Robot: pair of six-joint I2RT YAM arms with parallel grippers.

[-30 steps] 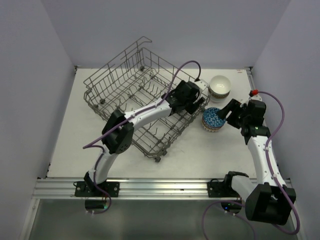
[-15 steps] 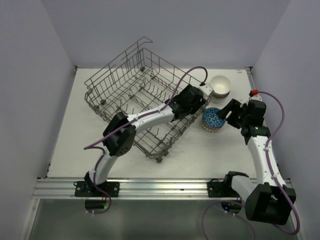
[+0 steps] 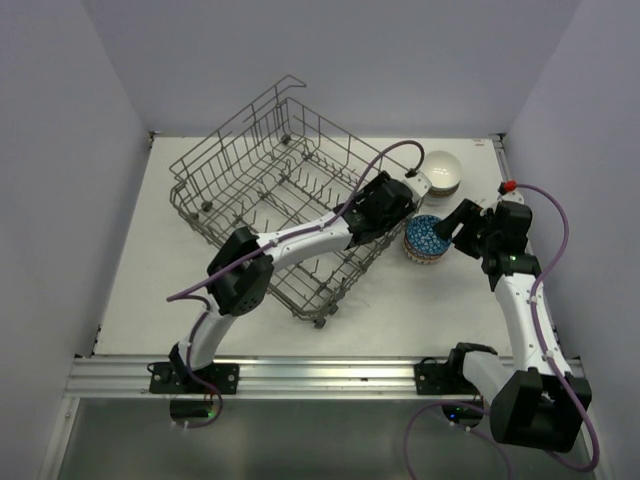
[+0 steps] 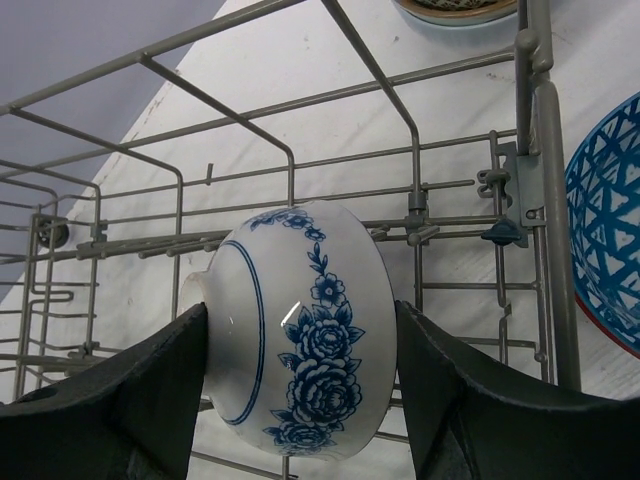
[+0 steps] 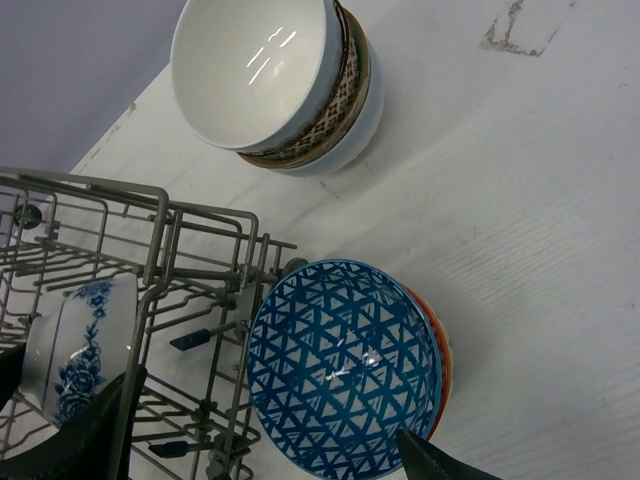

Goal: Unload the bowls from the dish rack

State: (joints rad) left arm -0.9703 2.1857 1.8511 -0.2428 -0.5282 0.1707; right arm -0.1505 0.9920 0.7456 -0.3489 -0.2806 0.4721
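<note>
My left gripper (image 4: 300,385) is shut on a white bowl with blue roses (image 4: 305,340), held on its side between both pads just above the wires of the grey dish rack (image 4: 545,200). From above, that gripper (image 3: 386,206) sits over the right edge of the dish rack (image 3: 270,185) and hides the bowl. The same floral bowl (image 5: 78,345) shows at the left of the right wrist view. My right gripper (image 5: 265,450) stands open over a blue triangle-patterned bowl (image 5: 340,365) that tops a short stack on the table (image 3: 424,238). From above, the right gripper (image 3: 462,226) is just right of that stack.
A second stack with a plain white bowl (image 5: 265,75) on top stands at the back right (image 3: 440,172), close to the left arm's wrist. The rack's corner (image 5: 158,240) almost touches the blue-patterned stack. The side walls are close on both sides.
The left gripper's jaws have come together on the floral bowl, and that wrist has shifted slightly right and toward me. The right arm has not moved.
</note>
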